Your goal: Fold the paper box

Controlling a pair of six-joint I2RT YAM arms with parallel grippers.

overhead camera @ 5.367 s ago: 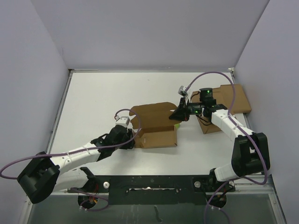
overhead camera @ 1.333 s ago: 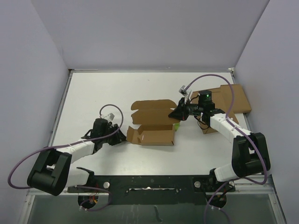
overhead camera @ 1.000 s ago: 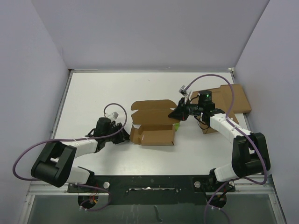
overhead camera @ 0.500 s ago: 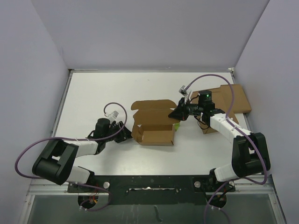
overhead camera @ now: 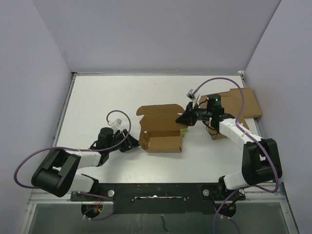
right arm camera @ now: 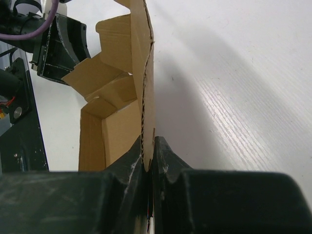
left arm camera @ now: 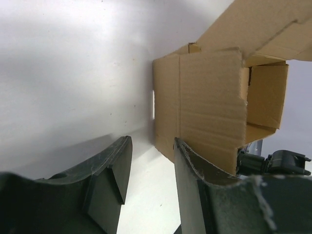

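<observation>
From above, the paper box point(overhead camera: 161, 132) sits half-formed near the middle of the white tabletop point(overhead camera: 97, 97), with a wide flap reaching toward the far side. The left pincer point(overhead camera: 130, 145) lies low just beside the box's left end. The right pincer point(overhead camera: 184, 120) meets the wide flap's right edge. A flat cardboard slab point(overhead camera: 246, 102) lies at the far right.

In the left wrist view, the two dark fingers point(left arm camera: 109, 170) stand apart with nothing between them. The box's left end is just ahead, close to the right finger.

In the right wrist view, the fingers point(right arm camera: 165, 165) are pinched together on the thin upright edge of the box's wide flap. The box's open inside shows to the left of that flap.
</observation>
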